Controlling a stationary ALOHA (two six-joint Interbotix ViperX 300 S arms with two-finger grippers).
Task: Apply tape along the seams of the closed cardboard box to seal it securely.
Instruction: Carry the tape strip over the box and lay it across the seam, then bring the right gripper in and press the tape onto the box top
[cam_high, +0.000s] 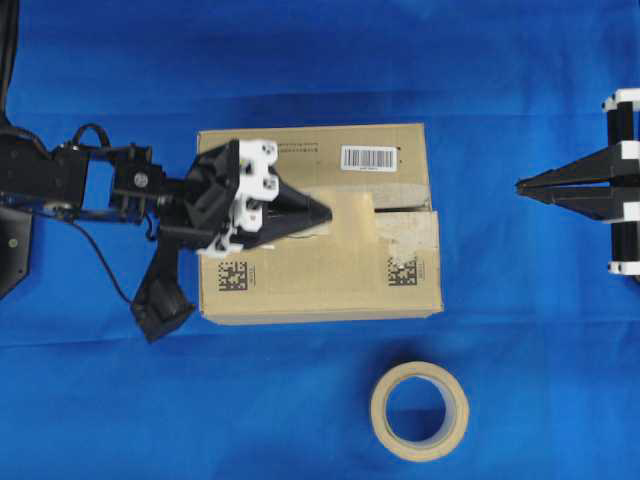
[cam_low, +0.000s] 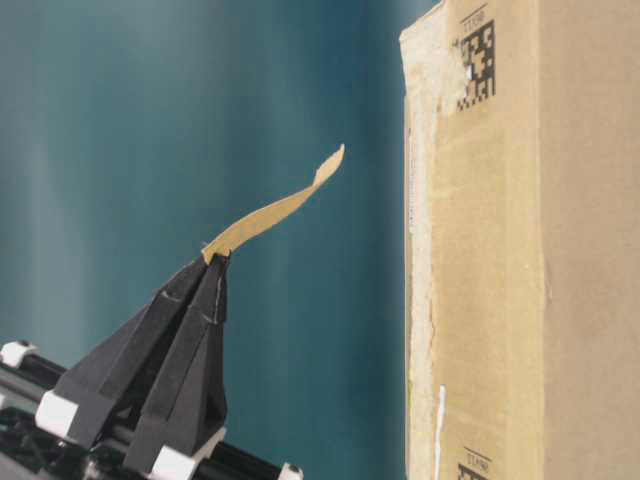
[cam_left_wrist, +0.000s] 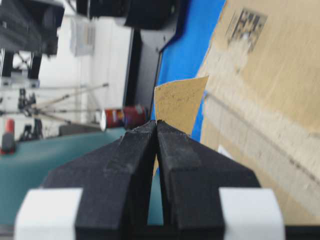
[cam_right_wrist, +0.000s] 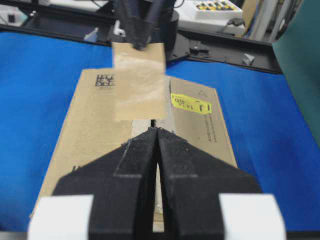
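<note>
Both arms' fingers (cam_high: 322, 212) (cam_high: 525, 185) pressed together, tips facing

This looks like a robot lab. A blue cloth (cam_high: 300, 420) covers the worktop. Behind it the wrist views show tripods (cam_left_wrist: 55, 100), a black frame (cam_right_wrist: 225, 47) and a box with buttons (cam_right_wrist: 220, 9).

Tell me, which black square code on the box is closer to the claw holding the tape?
The code nearest the left gripper is the left one, just below its fingers. The other code sits farther right on the cardboard box.
</note>
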